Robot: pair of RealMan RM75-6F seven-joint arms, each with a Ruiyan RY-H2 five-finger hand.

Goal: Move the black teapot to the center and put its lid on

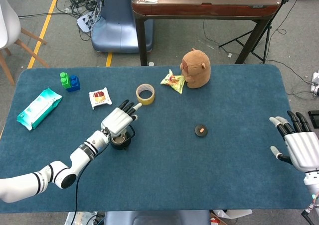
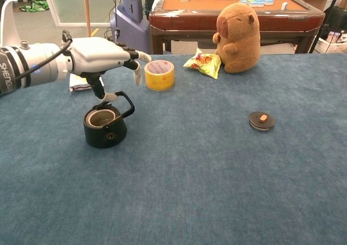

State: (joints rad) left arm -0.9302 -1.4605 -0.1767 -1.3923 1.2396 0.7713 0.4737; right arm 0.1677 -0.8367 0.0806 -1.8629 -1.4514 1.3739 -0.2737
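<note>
The black teapot (image 1: 120, 140) (image 2: 104, 127) stands lidless on the blue cloth, left of the middle, its handle raised. My left hand (image 1: 119, 119) (image 2: 105, 57) hovers just above it, fingers spread, the thumb hanging near the handle, holding nothing. The round black lid (image 1: 201, 131) (image 2: 261, 120) with an orange knob lies flat to the right of centre. At the table's right edge my right hand (image 1: 297, 145) stays open, far from the lid; the chest view does not show it.
A yellow tape roll (image 1: 145, 93) (image 2: 159, 74), a snack packet (image 1: 173, 81) and a brown plush capybara (image 1: 196, 68) sit behind. A small wrapped snack (image 1: 99, 96), toy blocks (image 1: 69, 81) and a wipes pack (image 1: 39, 107) lie at the far left.
</note>
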